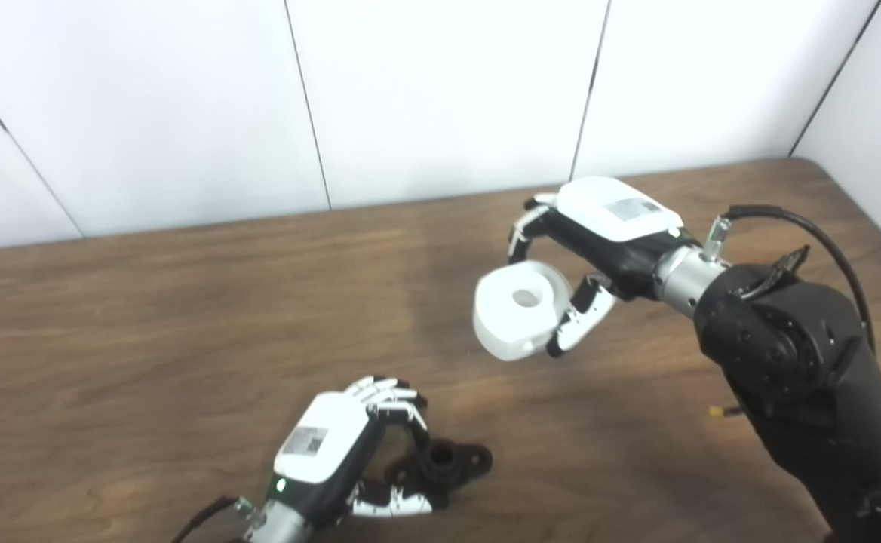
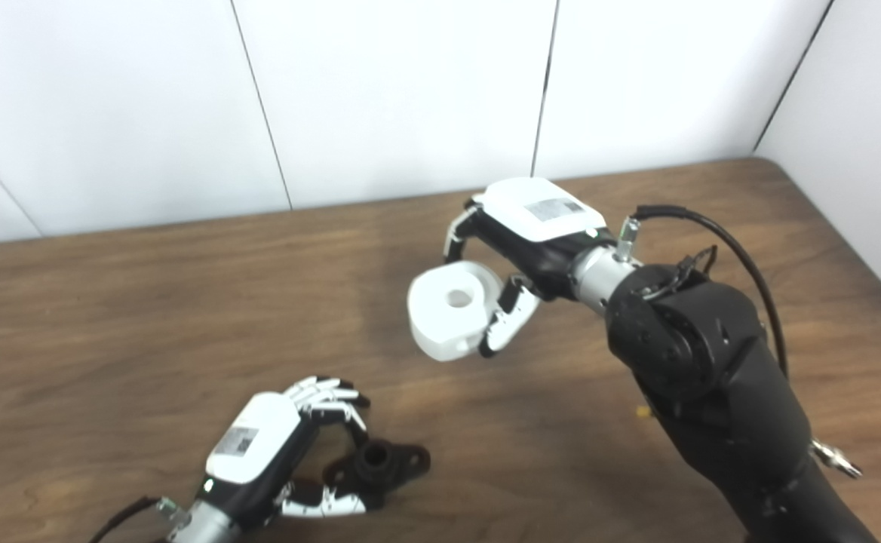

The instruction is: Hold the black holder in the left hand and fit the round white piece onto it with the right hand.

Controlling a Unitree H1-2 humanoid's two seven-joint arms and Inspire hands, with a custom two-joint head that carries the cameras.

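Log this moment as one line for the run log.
left hand: shut on black holder, at table | right hand: shut on round white piece, raised | piece not yet fitted

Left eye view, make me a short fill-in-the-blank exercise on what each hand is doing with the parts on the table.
1. The round white piece is held by the ____ hand.
2. The black holder rests on the wooden ____, with the left hand closed around it.
3. The white piece is ____ the table, not touching it.
4. The hole in its middle is ____ in shape.

Missing words: right; table; above; round
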